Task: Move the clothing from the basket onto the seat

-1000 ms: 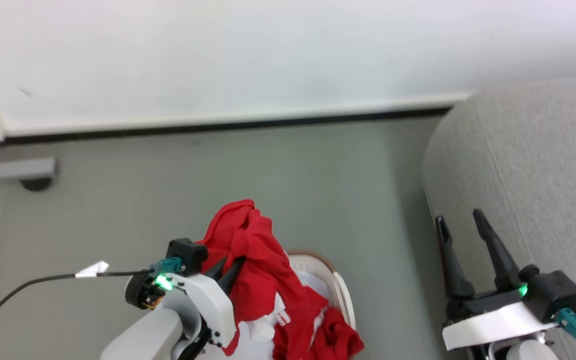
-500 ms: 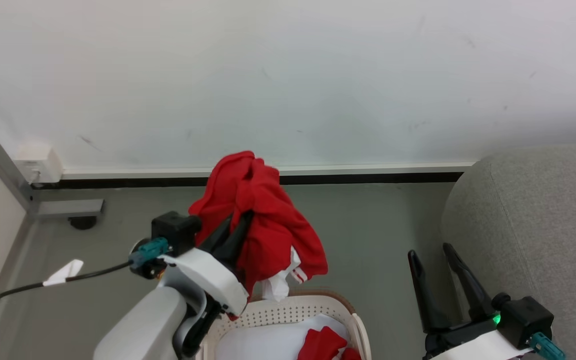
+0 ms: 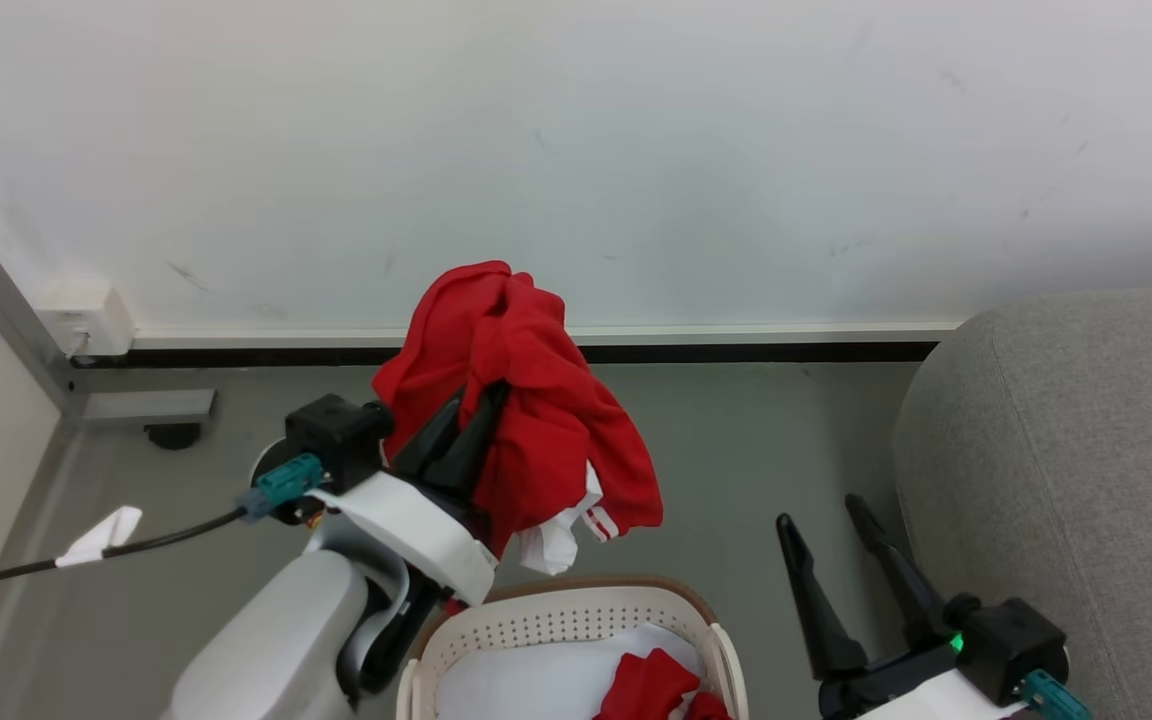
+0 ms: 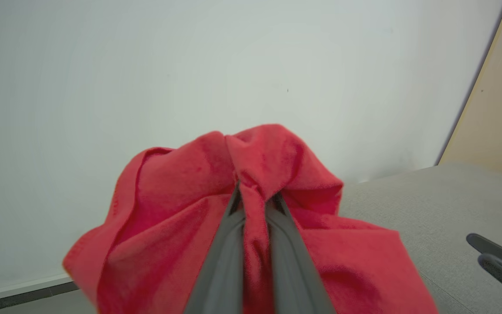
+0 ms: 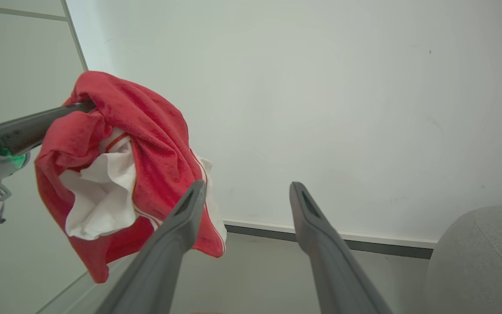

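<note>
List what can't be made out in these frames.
1. Head view: the bottom edge cuts off the basket; how much clothing is inside is unknown.
2. Head and left wrist views: the red garment covers the left claw tips; grip depth is unclear.
3. All views: the garment is bunched; its type, and whether the white fabric is part of it, cannot be told.
4. Head view: the right edge cuts off the seat.

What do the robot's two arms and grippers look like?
The left gripper and right gripper each have two long, dark, tapering fingers, a black base and a white shell. Each wrist has a teal connector; the left one carries a black cable with a white tag.
</note>
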Controlling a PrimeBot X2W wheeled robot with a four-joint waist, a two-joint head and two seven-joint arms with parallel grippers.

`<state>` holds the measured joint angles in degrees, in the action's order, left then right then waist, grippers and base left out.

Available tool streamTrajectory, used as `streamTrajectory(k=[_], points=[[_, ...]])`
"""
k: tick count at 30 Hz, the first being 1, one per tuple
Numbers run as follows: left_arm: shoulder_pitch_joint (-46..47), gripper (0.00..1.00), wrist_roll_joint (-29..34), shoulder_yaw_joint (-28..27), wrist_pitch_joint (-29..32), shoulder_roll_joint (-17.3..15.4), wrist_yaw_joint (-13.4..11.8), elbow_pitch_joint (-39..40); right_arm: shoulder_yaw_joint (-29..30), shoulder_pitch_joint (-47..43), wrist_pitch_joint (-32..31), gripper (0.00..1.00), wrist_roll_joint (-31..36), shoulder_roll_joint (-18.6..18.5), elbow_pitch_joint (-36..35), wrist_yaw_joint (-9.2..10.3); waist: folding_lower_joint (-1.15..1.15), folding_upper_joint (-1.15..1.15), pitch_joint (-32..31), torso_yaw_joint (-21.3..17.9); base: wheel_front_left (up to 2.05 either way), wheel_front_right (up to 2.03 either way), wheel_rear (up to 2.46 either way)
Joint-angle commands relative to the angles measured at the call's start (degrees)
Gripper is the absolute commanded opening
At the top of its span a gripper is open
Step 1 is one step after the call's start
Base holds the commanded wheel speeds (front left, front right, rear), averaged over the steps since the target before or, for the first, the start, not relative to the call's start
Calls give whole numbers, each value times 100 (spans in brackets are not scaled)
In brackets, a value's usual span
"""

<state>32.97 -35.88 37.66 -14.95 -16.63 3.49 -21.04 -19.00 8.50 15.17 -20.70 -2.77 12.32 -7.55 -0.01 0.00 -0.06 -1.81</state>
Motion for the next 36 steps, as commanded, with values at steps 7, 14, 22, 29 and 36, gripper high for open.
streamTrajectory(k=[7, 14, 22, 29, 36], points=[[-94, 0, -15, 64, 9, 7, -3, 170, -573, 299, -3, 100, 12, -22, 237, 12, 1, 0, 31, 35, 0, 0, 0], [-155, 0, 55, 340, 52, 203, 71, 205, -1372, 791, -3, 100, -226, -24, 794, 12, 1, 0, -17, 286, 0, 0, 0], [-135, 0, 155, 775, 118, 550, 173, 254, -1520, 1304, -3, 100, -244, -18, 1660, 12, 1, 0, -84, 736, 0, 0, 0], [-183, 0, 147, 1017, 166, 679, 223, 340, -1413, 1526, -3, 7, -255, -21, 1888, 12, 1, 0, -122, 1020, 0, 0, 0], [-200, 0, 66, 1031, 176, 628, 214, 337, -1226, 1472, -3, 0, -210, -20, 1807, 12, 1, 0, -117, 1142, 0, 0, 0]])
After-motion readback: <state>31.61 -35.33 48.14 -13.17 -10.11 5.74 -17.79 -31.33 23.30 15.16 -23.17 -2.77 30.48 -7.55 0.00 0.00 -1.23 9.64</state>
